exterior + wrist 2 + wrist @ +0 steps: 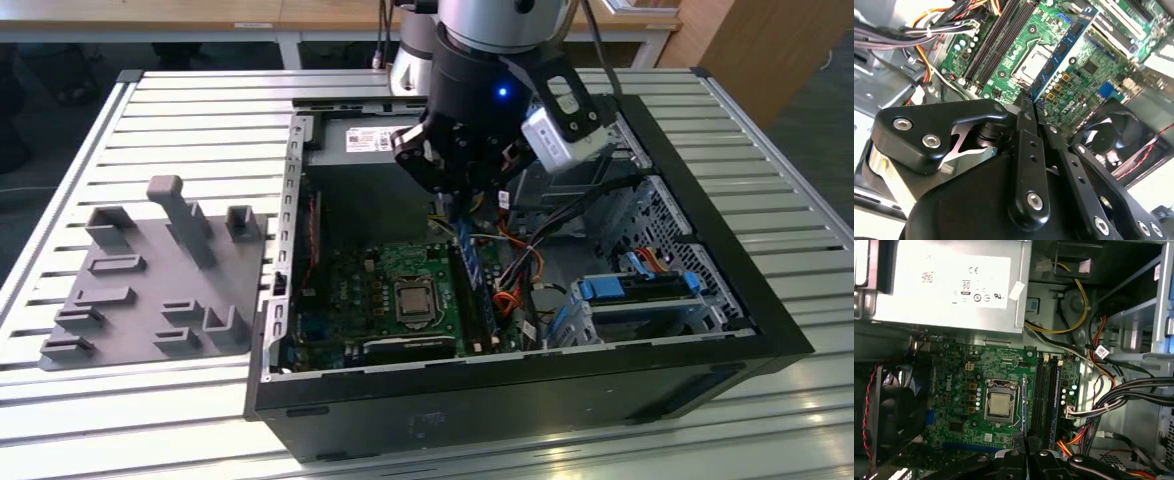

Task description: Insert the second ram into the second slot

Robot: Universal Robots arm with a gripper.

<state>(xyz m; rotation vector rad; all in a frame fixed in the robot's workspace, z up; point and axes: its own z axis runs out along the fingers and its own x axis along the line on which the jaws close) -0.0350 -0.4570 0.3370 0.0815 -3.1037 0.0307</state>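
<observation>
1. The gripper point(458, 188) hangs in the upper middle of the exterior view, inside the open computer case point(727, 300). In the second wrist view its fingers point(1024, 130) are pressed together, pinching one end of the second ram point(1066, 47).
2. Below it lies the green motherboard point(354, 290) with the processor socket point(1000, 405) and the dark memory slots point(1046, 390). Bundled cables point(1104, 400) crowd just beside the slots. A grey fixture point(134, 290) sits on the slatted table point(134, 410) at the exterior view's left.
3. The ram runs straight out from the fingertips. In the first wrist view it shows edge-on point(1025, 405) between socket and slots. Whether it touches a slot cannot be told.
</observation>
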